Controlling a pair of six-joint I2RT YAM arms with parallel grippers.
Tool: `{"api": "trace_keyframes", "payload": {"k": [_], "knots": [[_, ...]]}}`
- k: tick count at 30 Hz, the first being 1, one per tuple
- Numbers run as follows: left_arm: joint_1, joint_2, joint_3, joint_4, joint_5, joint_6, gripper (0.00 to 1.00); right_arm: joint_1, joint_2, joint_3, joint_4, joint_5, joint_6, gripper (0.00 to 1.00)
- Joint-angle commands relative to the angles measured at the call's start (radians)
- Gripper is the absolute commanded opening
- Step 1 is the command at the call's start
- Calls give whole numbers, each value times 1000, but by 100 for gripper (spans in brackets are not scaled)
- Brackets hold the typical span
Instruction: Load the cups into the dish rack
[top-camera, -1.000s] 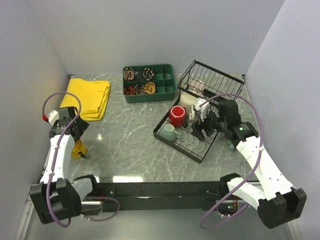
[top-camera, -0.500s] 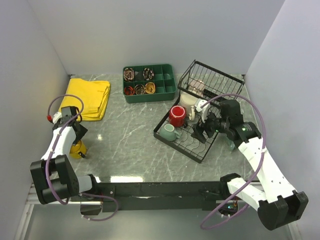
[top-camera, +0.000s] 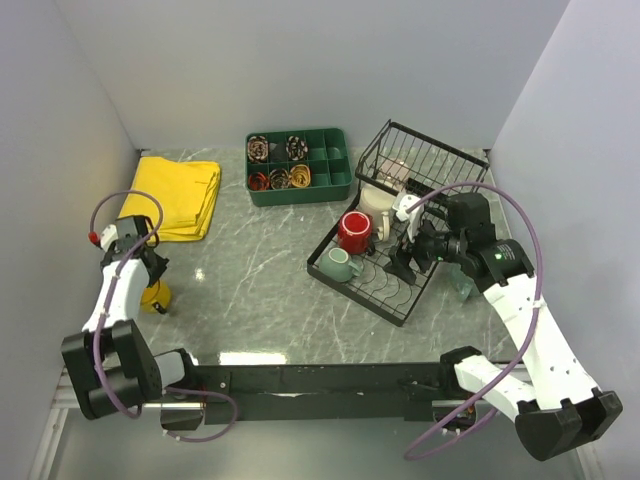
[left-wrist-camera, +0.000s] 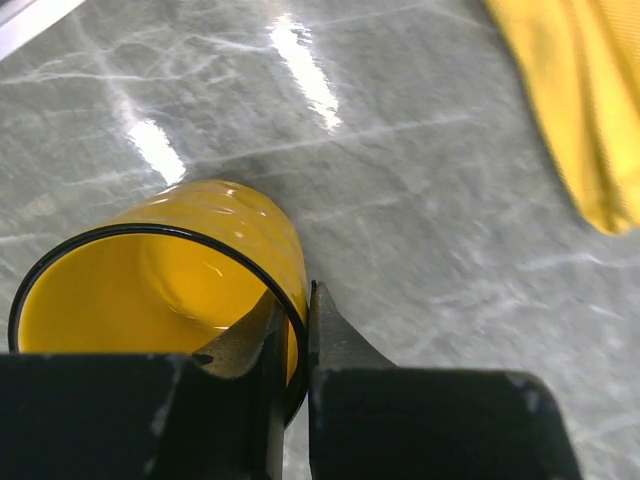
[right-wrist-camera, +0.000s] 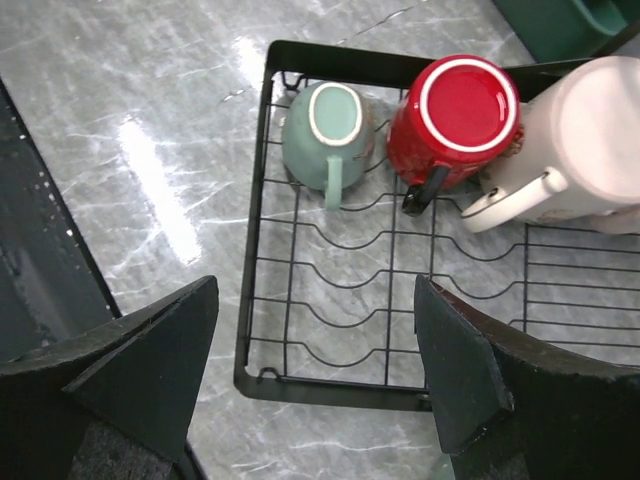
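Note:
A yellow cup (left-wrist-camera: 160, 290) stands on the marble table near the left wall, also seen from above (top-camera: 155, 296). My left gripper (left-wrist-camera: 290, 310) is shut on its rim, one finger inside the cup and one outside. In the black wire dish rack (right-wrist-camera: 247, 290) three cups sit upside down: a light teal cup (right-wrist-camera: 325, 125), a red cup (right-wrist-camera: 460, 105) and a cream cup (right-wrist-camera: 590, 150). My right gripper (right-wrist-camera: 315, 290) hangs open above the rack's bare front slots, holding nothing. From the top view the right gripper (top-camera: 405, 255) is over the rack (top-camera: 395, 300).
A folded yellow cloth (top-camera: 180, 195) lies at the back left, close to the yellow cup. A green compartmented tray (top-camera: 335, 172) with small items stands behind the rack. The rack's raised back tier (top-camera: 425, 160) rises at the far right, near the right wall.
My left gripper's jaws have closed from wide open onto the yellow cup's rim. The right gripper has drifted slightly right and stayed open.

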Motion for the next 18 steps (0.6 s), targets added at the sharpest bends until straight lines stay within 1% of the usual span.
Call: {"api": "trace_keyframes", "payload": {"k": [1, 2, 5, 6, 8, 9, 10, 12, 13, 14, 15, 16, 17, 18], "knots": [[2, -149, 85, 10, 90, 15, 1, -6, -7, 46, -29, -54, -19, 85], [4, -174, 93, 15, 166, 8, 1, -6, -3, 49, -30, -63, -20, 85], [1, -263, 101, 62, 310, -43, 1, -3, 29, 72, -44, -117, -17, 85], [2, -288, 93, 90, 422, -64, 1, 0, 40, 92, -52, -131, -16, 86], [2, -357, 58, 212, 530, -133, 1, 15, 77, 113, -68, -183, -8, 85], [2, -380, 43, 261, 639, -164, 1, 21, 91, 139, -76, -203, -4, 85], [-1, -419, 8, 391, 691, -233, 1, 27, 115, 152, -81, -220, 2, 87], [-4, -444, -23, 517, 787, -316, 1, 55, 155, 191, -81, -267, 33, 88], [-21, -431, -31, 585, 873, -389, 1, 69, 169, 207, -79, -282, 47, 90], [-33, -423, -34, 704, 898, -432, 1, 78, 183, 222, -66, -298, 62, 91], [-51, -418, -39, 777, 907, -477, 1, 104, 210, 254, -53, -327, 106, 92], [-102, -417, -39, 832, 886, -539, 1, 115, 226, 271, -44, -345, 124, 94], [-128, -415, -28, 895, 866, -557, 1, 128, 238, 300, -5, -359, 154, 95], [-157, -411, -10, 912, 840, -566, 1, 154, 267, 314, 25, -384, 236, 95]]}}
